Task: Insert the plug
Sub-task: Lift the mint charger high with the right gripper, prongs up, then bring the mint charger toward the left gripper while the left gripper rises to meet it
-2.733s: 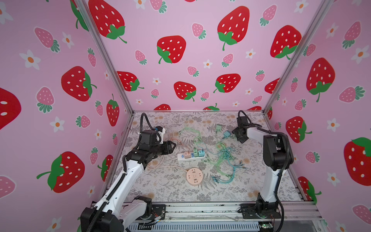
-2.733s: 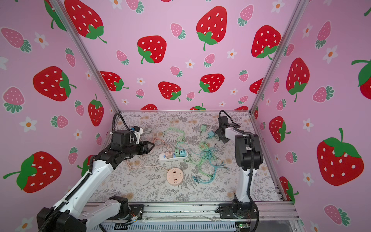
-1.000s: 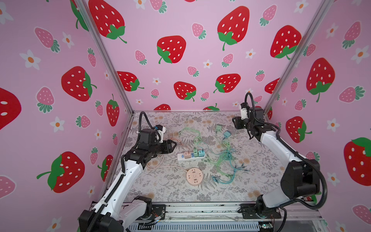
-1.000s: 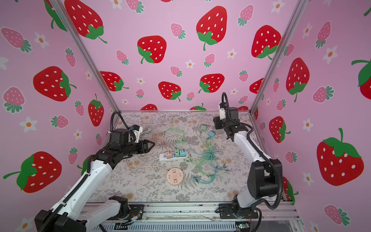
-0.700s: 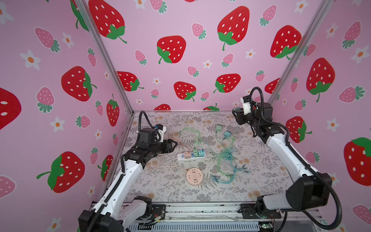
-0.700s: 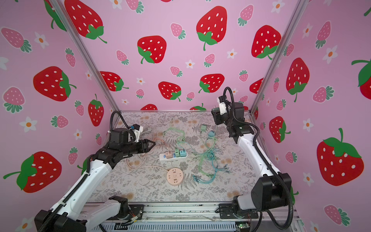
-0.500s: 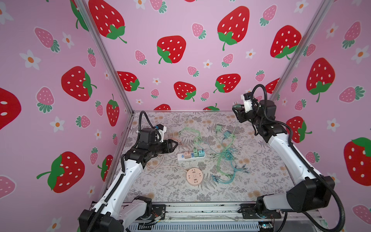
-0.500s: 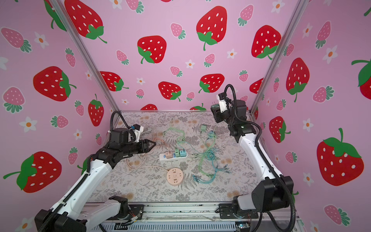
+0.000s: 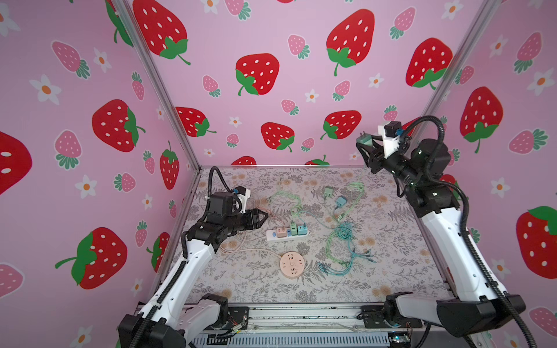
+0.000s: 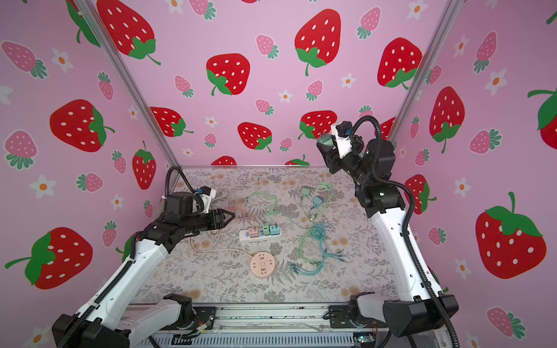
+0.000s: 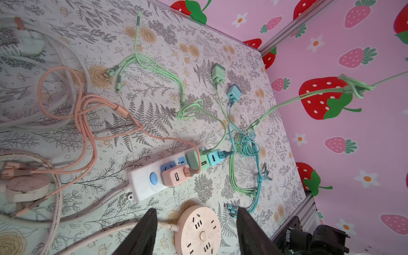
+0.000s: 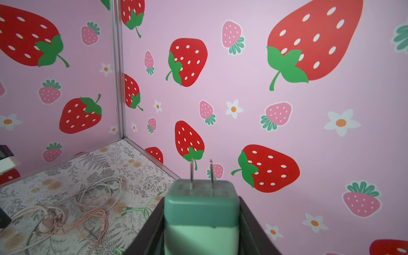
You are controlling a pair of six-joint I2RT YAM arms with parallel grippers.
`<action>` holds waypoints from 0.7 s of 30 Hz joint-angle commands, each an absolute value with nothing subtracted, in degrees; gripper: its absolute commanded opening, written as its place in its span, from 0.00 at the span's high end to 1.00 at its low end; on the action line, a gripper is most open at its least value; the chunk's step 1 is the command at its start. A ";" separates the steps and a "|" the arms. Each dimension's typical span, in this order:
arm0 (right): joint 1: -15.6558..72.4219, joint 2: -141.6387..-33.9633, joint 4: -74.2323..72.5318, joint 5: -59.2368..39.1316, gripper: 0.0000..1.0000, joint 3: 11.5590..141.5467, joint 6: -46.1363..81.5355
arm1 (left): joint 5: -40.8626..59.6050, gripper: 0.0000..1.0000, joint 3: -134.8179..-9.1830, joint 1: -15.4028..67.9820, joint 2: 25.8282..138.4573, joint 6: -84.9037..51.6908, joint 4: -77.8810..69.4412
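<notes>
Item: plug (image 12: 201, 205). 2-tone green block, smooth plastic, rounded corners, 2 flat metal prongs (image 12: 191, 174). Loc: upper right of a top view, high off the mat (image 9: 391, 271), clamped in my right gripper (image 9: 365, 146), fingers narrow on its sides. Prongs point up and away from my fingers. Power strip (image 9: 286, 233), a long white bar, lies low at frame centre, so I judge a flip is needed. Left gripper (image 9: 262, 217) is nearer to it, fingers wide, empty. Thin green cable (image 11: 309, 95) trails down.

Pink strawberry walls (image 9: 271, 36) enclose a floral floor (image 9: 391, 238).
</notes>
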State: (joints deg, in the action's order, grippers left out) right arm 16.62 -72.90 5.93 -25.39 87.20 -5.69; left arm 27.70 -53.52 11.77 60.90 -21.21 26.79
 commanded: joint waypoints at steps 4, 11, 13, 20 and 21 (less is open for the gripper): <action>17.27 -71.13 5.35 -30.96 0.79 89.30 -8.42 | 29.96 0.40 -56.07 11.56 60.82 -21.82 24.96; 19.16 -71.06 11.97 -46.54 0.79 88.71 -10.78 | 36.18 0.39 -58.06 11.55 61.91 -24.04 22.65; 20.28 -70.61 12.97 -47.38 0.79 86.73 -11.43 | 39.12 0.38 -59.33 11.54 62.80 -25.02 21.79; 24.89 -69.44 16.96 -49.72 0.81 79.30 -13.36 | 50.23 0.27 -60.83 11.54 64.59 -31.37 13.49; 25.54 -69.31 17.04 -50.15 0.81 78.14 -13.41 | 51.39 0.25 -60.78 11.60 64.71 -31.97 12.41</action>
State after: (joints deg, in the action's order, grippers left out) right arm 24.05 -70.94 15.07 -46.24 80.34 -10.76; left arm 44.34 -58.57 11.77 64.53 -28.42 17.80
